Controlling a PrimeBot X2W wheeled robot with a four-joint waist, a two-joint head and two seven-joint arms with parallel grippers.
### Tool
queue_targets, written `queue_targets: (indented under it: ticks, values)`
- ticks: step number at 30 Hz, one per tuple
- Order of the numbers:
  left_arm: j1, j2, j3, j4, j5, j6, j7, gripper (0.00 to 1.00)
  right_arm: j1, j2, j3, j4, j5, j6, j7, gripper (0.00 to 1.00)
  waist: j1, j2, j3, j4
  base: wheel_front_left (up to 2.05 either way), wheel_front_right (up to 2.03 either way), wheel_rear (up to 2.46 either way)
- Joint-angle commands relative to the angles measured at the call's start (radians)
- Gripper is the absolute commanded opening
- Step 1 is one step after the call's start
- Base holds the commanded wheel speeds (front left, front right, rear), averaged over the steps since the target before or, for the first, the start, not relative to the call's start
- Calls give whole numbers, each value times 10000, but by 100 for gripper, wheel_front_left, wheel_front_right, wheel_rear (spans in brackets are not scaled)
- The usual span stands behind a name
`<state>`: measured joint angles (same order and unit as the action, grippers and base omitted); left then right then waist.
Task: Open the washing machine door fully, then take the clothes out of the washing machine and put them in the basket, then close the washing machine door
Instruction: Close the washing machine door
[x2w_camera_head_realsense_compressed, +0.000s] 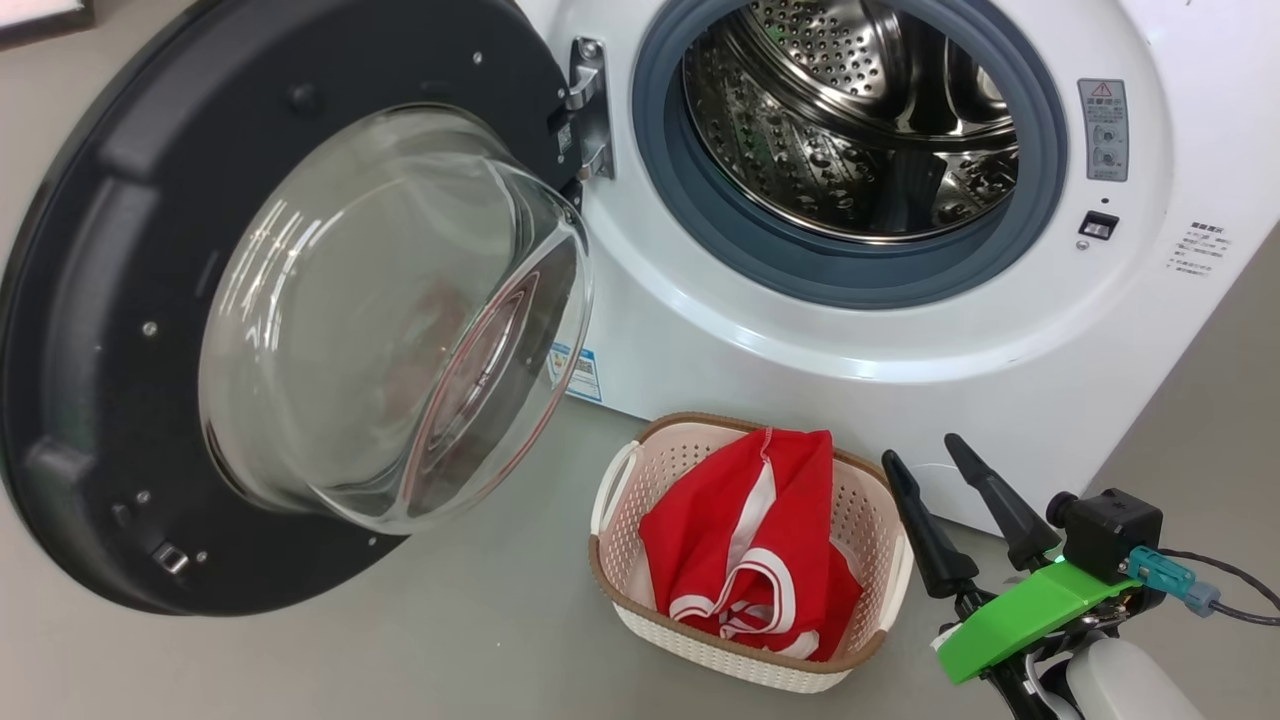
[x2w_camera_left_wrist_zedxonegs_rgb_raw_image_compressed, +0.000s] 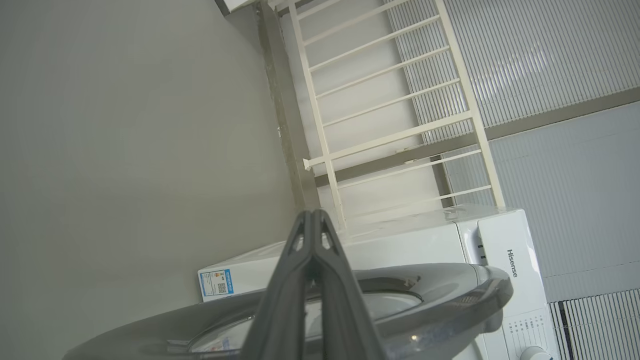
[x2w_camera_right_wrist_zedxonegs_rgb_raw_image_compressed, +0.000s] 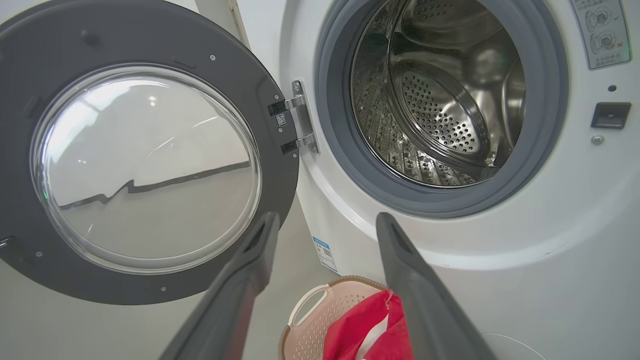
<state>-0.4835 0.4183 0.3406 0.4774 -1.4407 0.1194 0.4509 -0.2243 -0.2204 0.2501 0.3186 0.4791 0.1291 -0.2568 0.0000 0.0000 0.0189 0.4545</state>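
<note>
While the washing machine door (x2w_camera_head_realsense_compressed: 90, 330) stood swung wide to the left on its hinge (x2w_camera_head_realsense_compressed: 588, 110), its dark inner side and bulging glass window (x2w_camera_head_realsense_compressed: 400, 320) faced outward, and the mouth of the washing machine (x2w_camera_head_realsense_compressed: 900, 370) lay uncovered. Inside the grey rubber seal (x2w_camera_head_realsense_compressed: 700, 210), the perforated steel drum (x2w_camera_head_realsense_compressed: 850, 130) showed bare, shiny metal. On the grey floor (x2w_camera_head_realsense_compressed: 450, 620) just in front of the machine sat the basket (x2w_camera_head_realsense_compressed: 615, 480). The clothes (x2w_camera_head_realsense_compressed: 745, 540), red with white trim, lay bunched inside it and rose a little above its brown rim. The right gripper (x2w_camera_head_realsense_compressed: 921, 449) hovered at the lower right of the head view, just beside the basket's right end and not touching it. Its two dark fingers were spread wide with nothing between them. In its own wrist view those fingers pointed up at the gap between door and machine, with the basket and red cloth below. The left gripper (x2w_camera_left_wrist_zedxonegs_rgb_raw_image_compressed: 311, 216) was pinched fully shut on nothing, fingers pressed together. It pointed along the door's glossy black outer side, and whether it touched the door could not be told.
</note>
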Motion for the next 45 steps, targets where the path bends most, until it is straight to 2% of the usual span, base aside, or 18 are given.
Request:
queue_targets:
  ticks: [1,13,23,33,45]
  values:
    - [-444,531,307,-58,-127,-110,162,0,-112,-51,217,-208,96,16,-49,100,0,0,0,-47,0,0,0]
    - [-358,330,-118,433,-273,-422,951,0,-136,-34,155,-197,88,16,-49,100,0,0,58,-156,0,0,0]
    - [-176,180,-255,80,-544,-329,1615,0,-129,13,84,-172,85,16,-49,100,0,0,57,-183,0,0,0]
    - [352,112,-618,-922,-826,-261,2752,0,-100,44,51,-169,82,16,-49,100,0,0,-2,-234,0,0,0]
    - [896,-72,-1105,-2699,-1088,40,3789,0,-70,66,98,-144,140,16,-49,100,0,0,-135,-363,0,0,0]
